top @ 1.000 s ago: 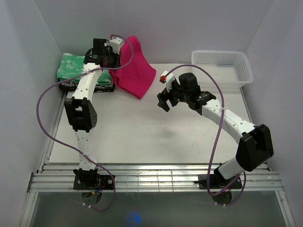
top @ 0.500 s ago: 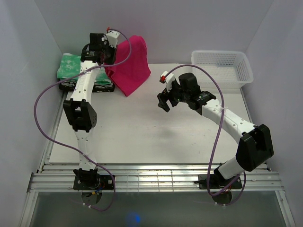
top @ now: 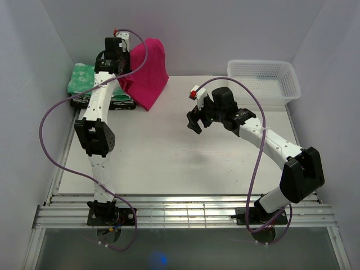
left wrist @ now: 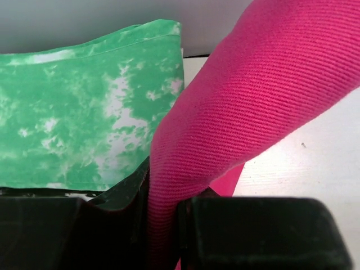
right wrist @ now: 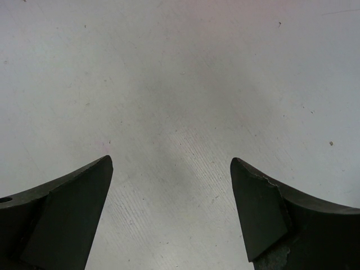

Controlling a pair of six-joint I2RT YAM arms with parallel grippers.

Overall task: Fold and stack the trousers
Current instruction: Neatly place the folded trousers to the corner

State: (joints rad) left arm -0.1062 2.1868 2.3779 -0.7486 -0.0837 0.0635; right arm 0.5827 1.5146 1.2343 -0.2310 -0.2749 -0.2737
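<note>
The trousers hang pinched in the left tool, draping to its right; right tool gapes empty

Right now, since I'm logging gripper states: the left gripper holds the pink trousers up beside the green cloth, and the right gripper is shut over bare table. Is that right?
Not quite: the right gripper is open, its fingers spread apart over bare table, as the right wrist view shows. The left gripper does hold the pink trousers up beside the green cloth.
</note>
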